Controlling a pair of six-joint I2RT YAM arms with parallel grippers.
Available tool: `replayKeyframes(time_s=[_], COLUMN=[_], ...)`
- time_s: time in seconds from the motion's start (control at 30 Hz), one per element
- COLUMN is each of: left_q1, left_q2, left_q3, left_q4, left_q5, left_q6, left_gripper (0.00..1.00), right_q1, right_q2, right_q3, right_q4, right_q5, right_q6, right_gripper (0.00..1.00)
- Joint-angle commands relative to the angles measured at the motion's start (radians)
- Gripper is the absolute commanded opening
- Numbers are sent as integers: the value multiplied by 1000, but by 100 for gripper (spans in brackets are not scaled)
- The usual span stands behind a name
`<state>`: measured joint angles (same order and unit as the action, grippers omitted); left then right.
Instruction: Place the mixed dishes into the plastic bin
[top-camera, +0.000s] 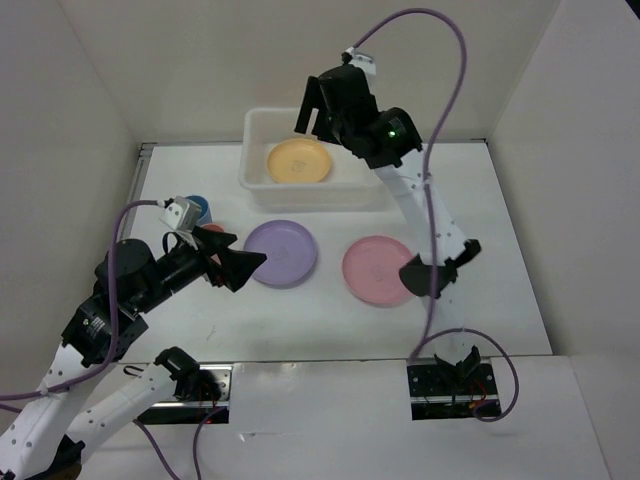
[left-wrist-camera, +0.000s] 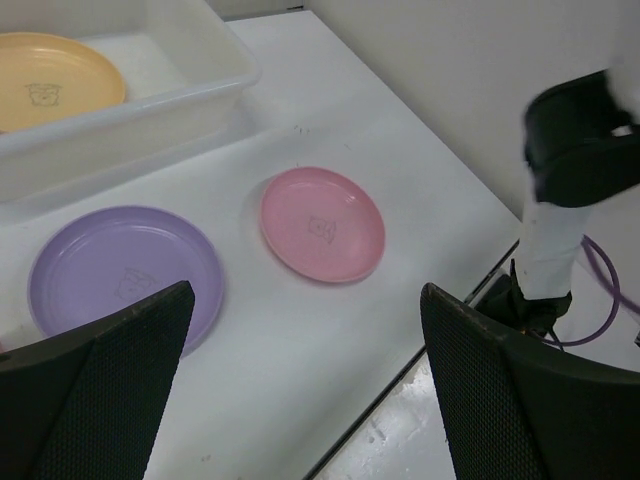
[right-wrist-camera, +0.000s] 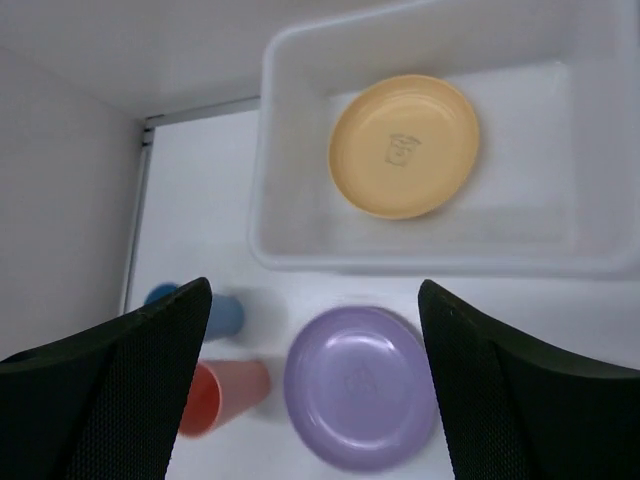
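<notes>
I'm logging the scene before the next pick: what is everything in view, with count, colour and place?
yellow-orange plate: 1, yellow-orange, in the bin
purple plate: 1, purple, table, before bin
pink plate: 1, pink, table, right of purple plate
blue cup: 1, blue, table, left of bin
red cup: 1, red, beside blue cup
bin: 1, translucent white, far side
left end effector: 1, black, open, by purple plate
right end effector: 1, black, open, over bin

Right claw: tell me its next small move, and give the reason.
Probably pull the right claw back from over the bin and swing toward the pink plate. The claw is open and empty, the yellow plate already lies in the bin, and the pink plate sits on the table on that arm's side.
</notes>
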<state>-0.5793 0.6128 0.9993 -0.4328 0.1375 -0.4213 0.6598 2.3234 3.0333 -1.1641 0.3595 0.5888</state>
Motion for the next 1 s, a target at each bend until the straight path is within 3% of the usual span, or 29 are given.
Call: replayKeyframes(time_s=[0.0, 0.07, 0.1, 0.13, 0.2, 0.23, 0.3, 0.33, 0.37, 0.43, 0.5, 0.63, 0.77, 0.97], left_q1=[4, 4, 13, 13, 13, 13, 13, 13, 13, 13, 13, 13, 13, 13], left_q2=[-21, -12, -12, -2, -2, -2, -2, -2, 13, 25, 25, 16, 47, 47], left_q3=[2, -7, -7, -19, -33, -48, -62, -71, -71, -71, -71, -102, -102, -102], left_q4=[58, 58, 58, 58, 84, 95, 126, 126, 138, 138, 129, 152, 161, 161], left_q5=[43, 53, 62, 62, 74, 85, 97, 109, 109, 123, 123, 134, 160, 169], left_q6=[-4, -13, -13, -13, -22, -22, -31, -40, -40, -40, -40, -53, -63, -63], left_gripper=[100, 100, 100, 100, 100, 100, 100, 100, 100, 100, 100, 100, 100, 100], right_q1=[44, 95, 95, 95, 95, 71, -16, -140, -205, -317, -434, -529, -575, -563], right_q2=[-267, -367, -492, -562, -791, -873, -1105, -1169, -1220, -1330, -1386, -1437, -1301, -1115], right_q3=[-264, -460, -544, -730, -943, -1170, -1409, -1612, -1699, -1892, -2034, -2168, -2191, -2272], right_q4=[-143, -143, -143, -129, -28, 104, 266, 335, 424, 457, 472, 517, 563, 710], right_q5=[238, 281, 309, 321, 322, 259, 127, -33, -106, -239, -280, -289, -300, -323], right_q6=[31, 63, 92, 123, 160, 160, 129, 115, 100, 100, 89, 89, 89, 98], right_gripper=[89, 89, 89, 89, 89, 89, 89, 89, 89, 89, 89, 82, 71, 71])
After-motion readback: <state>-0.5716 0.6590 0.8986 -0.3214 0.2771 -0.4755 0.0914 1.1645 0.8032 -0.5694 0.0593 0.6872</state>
